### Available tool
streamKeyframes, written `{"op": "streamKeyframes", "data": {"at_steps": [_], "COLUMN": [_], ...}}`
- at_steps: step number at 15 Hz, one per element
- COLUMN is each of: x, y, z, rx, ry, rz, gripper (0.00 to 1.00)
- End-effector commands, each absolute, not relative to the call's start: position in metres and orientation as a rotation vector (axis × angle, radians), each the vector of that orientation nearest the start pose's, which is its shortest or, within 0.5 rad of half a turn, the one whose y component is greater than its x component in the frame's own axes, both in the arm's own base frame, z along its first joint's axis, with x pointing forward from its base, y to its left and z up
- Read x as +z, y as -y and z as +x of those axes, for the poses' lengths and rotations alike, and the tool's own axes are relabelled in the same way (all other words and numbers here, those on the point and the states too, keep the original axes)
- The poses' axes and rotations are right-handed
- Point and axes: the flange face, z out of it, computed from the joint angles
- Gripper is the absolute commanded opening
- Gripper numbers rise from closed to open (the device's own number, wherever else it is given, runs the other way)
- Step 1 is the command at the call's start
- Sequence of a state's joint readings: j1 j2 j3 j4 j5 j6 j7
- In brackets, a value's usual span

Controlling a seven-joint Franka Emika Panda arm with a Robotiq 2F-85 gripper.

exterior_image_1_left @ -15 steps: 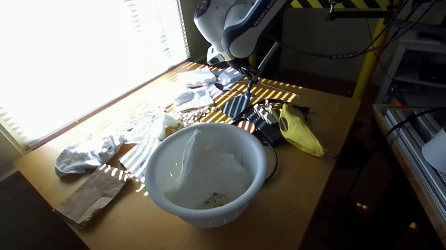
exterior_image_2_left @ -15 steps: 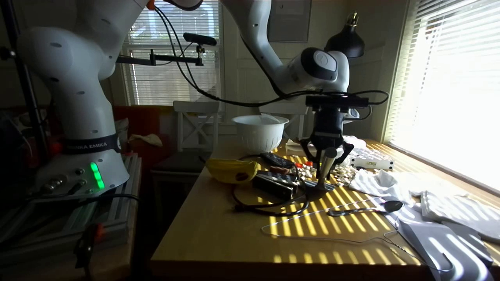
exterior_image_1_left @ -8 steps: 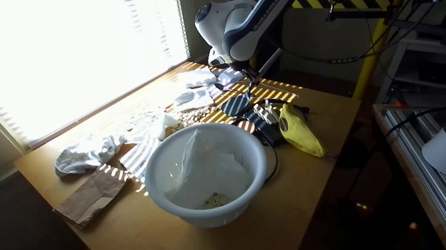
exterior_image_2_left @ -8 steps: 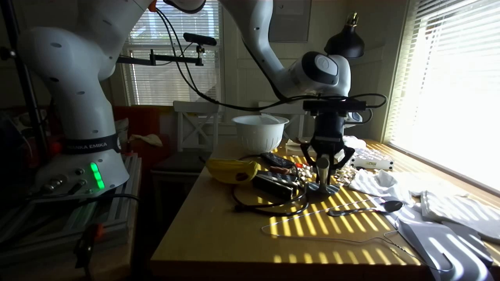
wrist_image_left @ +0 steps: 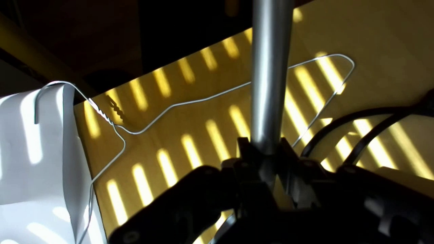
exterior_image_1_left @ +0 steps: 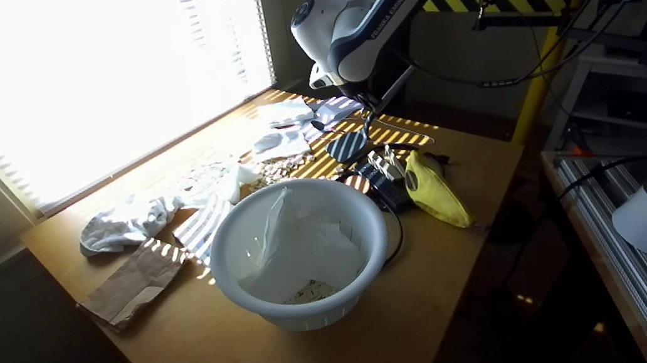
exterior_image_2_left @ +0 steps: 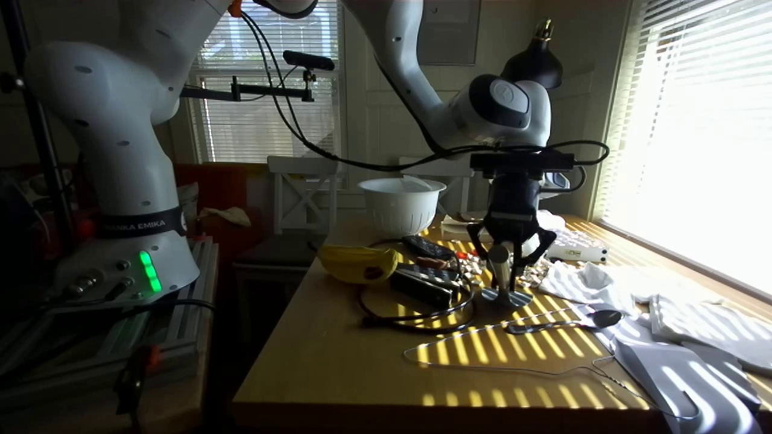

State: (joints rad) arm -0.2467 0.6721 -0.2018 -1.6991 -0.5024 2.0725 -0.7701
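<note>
My gripper (exterior_image_2_left: 510, 265) is shut on the metal handle of a spatula; the handle also rises between the fingertips in the wrist view (wrist_image_left: 262, 145). The spatula's (exterior_image_2_left: 506, 299) flat dark blade points down, close over the table; I cannot tell if it touches. The blade also shows in an exterior view (exterior_image_1_left: 348, 146). The handle leans out from the jaws at a slant. Nearest to it are a black box (exterior_image_2_left: 425, 283) with a black cable, a pile of coins (exterior_image_1_left: 281, 170), a black spoon (exterior_image_2_left: 605, 318) and a bent wire hanger (wrist_image_left: 101, 112).
A white colander (exterior_image_1_left: 311, 319) with white sheets inside stands on the table. A yellow banana-shaped cloth item (exterior_image_1_left: 435, 191) lies by the black box. White cloths (exterior_image_1_left: 127, 225) and a brown paper bag (exterior_image_1_left: 132, 284) lie on the window side. A black lamp (exterior_image_2_left: 533, 63) hangs behind the arm.
The gripper moved a little sideways with the spatula, away from the colander and the coins. The handle's slant changed slightly. The other things have not moved.
</note>
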Motion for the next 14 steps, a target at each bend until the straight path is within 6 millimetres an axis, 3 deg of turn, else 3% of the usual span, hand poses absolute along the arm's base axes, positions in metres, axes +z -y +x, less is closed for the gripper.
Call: {"op": "streamKeyframes", "data": {"at_steps": [1,7,14], "x": [0.203,0.189,0.167], "y": [0.294,0.284,0.299], "z": [0.575,0.591,0.595], "rx": [0.95,0.982,1.012], "ry": [1.058,1.081,0.983], "rz": [-3.104,-3.058,-3.024], "gripper": [0.06,0.06,0.06]}}
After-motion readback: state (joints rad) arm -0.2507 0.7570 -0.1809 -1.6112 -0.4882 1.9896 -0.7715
